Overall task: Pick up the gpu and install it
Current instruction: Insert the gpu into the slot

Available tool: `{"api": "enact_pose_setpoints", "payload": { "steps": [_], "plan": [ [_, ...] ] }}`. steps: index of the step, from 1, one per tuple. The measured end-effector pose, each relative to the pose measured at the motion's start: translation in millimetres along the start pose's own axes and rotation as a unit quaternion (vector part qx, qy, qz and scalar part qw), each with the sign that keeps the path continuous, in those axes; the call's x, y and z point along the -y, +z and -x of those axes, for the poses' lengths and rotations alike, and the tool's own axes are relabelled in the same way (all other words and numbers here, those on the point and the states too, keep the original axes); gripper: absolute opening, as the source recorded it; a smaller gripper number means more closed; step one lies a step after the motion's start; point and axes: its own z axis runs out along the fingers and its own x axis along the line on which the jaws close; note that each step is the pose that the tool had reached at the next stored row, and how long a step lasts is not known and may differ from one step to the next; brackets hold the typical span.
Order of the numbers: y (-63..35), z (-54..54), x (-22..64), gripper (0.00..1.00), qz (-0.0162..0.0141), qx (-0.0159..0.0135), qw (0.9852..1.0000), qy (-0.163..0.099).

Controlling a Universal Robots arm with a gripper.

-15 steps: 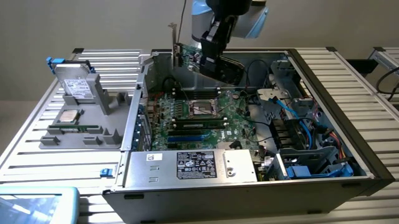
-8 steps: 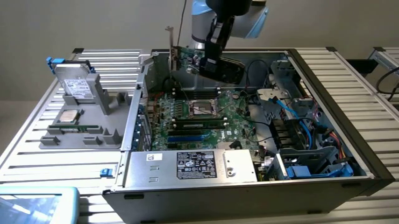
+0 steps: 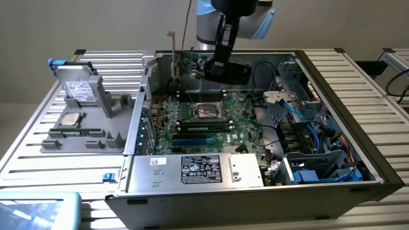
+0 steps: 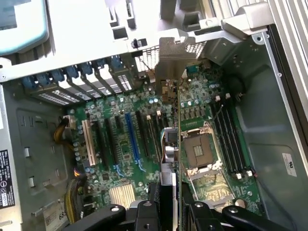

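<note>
The gpu (image 3: 191, 61) stands on edge inside the open computer case (image 3: 357, 120), its metal bracket (image 3: 171, 45) rising past the case's rim. The gripper (image 3: 216, 71) is clamped on the card from above, one finger on each face. Below lies the motherboard (image 4: 125, 144), with the card between the expansion slots (image 4: 132, 139) and the CPU socket (image 4: 198, 150). Whether it touches a slot I cannot tell.

Exterior view overlooks the whole case (image 3: 355, 113) from above; wrist view looks close onto the shared motherboard (image 4: 198, 103).
</note>
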Motion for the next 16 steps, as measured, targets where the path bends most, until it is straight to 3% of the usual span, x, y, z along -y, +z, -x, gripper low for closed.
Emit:
{"api": "enact_pose_setpoints", "payload": {
  "steps": [5,10,12,16],
  "plan": [
    [0.4,0.0,0.1,0.28,-0.0112,-0.0026,0.9989,-0.045],
    [1.5,0.0,0.2,0.28,-0.0239,-0.0047,0.9960,-0.086],
    [2.1,0.0,0.3,0.28,-0.0250,-0.0064,0.9948,-0.098],
    [2.1,0.0,0.3,0.28,-0.0251,-0.0074,0.9946,-0.101]
  ]
}}
